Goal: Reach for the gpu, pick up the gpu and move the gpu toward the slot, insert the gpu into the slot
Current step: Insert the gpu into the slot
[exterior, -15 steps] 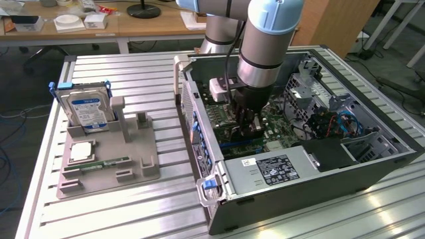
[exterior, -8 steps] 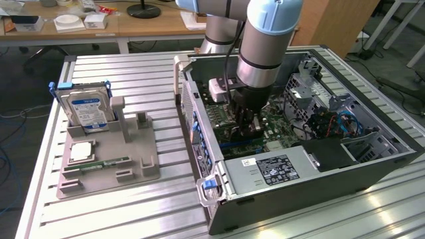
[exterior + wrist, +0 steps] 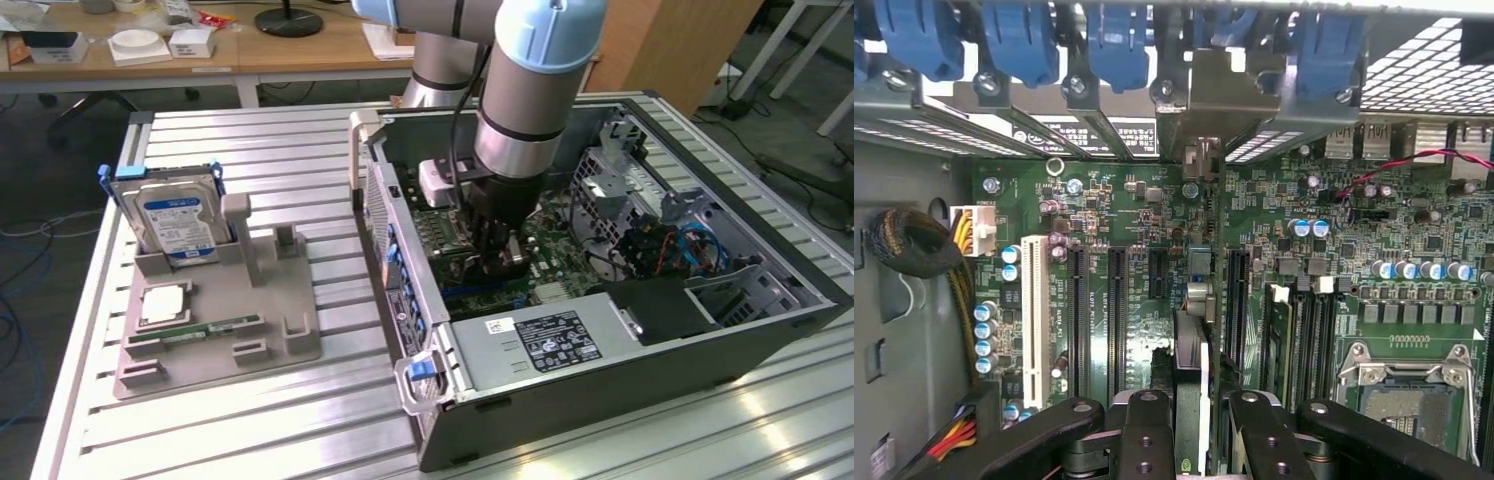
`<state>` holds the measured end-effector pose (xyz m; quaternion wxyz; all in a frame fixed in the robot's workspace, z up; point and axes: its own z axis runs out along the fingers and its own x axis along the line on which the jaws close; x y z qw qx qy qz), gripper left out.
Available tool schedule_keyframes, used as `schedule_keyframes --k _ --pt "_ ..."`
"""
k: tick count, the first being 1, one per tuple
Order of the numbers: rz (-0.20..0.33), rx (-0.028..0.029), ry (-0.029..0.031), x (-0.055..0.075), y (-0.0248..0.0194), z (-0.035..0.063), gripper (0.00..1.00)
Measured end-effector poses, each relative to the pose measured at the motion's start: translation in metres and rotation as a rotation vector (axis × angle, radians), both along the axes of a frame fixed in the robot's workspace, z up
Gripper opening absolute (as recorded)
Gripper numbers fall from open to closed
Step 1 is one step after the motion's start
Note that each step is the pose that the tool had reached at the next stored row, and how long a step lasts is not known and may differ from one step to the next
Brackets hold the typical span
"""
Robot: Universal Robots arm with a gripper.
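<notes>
The arm reaches down into the open PC case, its gripper low over the motherboard near the middle of the case. In the wrist view the gripper has its fingers closed narrowly on the gpu, seen edge-on as a thin card standing upright between them. The card's silvery bracket runs up to the case's rear wall, among the blue slot latches there. The gpu's lower edge is down at the motherboard, in line with a slot between the dark expansion slots and the memory slots; whether it is fully seated cannot be told. A white slot lies farther off on the board, near a bundle of cables. Outside the case, to the exterior view's left, a grey holder on the table carries a hard drive standing upright and a memory stick standing on its long edge.
</notes>
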<state>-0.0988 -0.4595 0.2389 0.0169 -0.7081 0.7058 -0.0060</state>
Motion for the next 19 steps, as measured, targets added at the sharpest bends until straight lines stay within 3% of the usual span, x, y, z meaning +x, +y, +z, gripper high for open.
schedule_keyframes --k 19 --pt "0.000 0.0001 0.0000 0.0019 0.0000 -0.0019 0.26"
